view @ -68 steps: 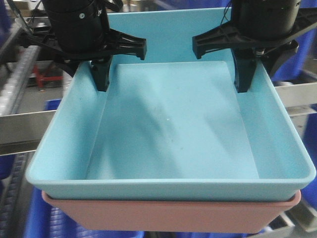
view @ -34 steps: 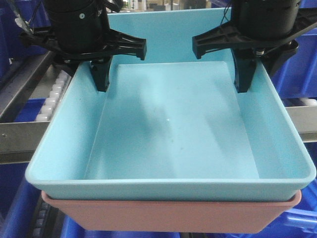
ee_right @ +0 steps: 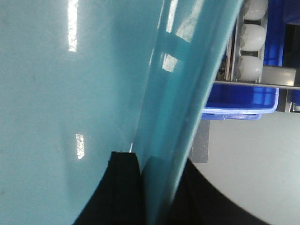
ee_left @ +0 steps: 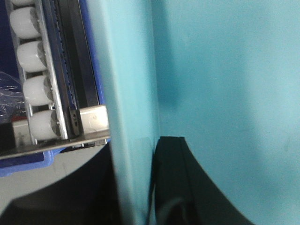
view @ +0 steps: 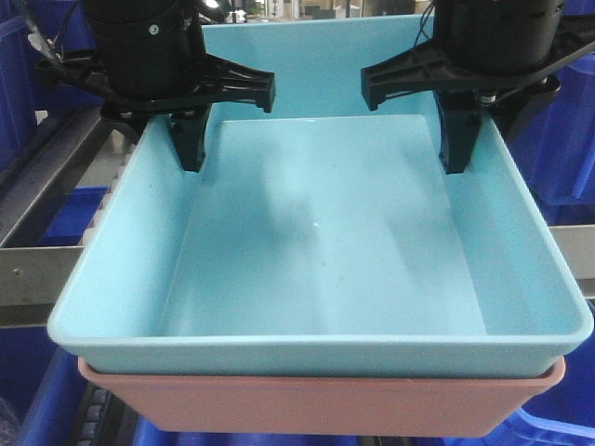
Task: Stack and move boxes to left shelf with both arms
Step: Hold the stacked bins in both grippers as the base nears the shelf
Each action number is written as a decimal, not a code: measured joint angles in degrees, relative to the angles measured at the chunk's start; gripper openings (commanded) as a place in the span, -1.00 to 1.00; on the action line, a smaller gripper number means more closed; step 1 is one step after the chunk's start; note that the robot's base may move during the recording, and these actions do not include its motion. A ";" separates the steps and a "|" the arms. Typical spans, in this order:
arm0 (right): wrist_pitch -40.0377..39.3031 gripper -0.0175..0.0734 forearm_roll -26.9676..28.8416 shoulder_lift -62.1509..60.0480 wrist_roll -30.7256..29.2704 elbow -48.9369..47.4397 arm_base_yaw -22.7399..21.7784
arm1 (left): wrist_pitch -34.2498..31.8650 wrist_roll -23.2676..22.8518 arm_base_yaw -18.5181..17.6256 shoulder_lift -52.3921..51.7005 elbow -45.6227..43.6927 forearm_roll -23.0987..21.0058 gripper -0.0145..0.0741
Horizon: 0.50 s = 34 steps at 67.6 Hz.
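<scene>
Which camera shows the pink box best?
The front-facing view: the pink box shows its whole front wall there, sitting under the blue box. Both wrist views show the blue box's wall, black fingers and shelf rollers, but no pink at all.

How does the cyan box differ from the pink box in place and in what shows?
The cyan box sits nested on top; the pink box lies under it. The cyan box shows its whole empty inside, the pink box only its front wall and rim. The left gripper and right gripper clamp the cyan box's side walls; no contact with the pink box shows. Both are rectangular with rounded rims.
</scene>
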 measured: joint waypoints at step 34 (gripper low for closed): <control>0.47 -0.49 0.11 0.00 0.00 0.00 0.00 | 0.35 0.00 -0.07 -0.10 -0.10 0.00 -0.68</control>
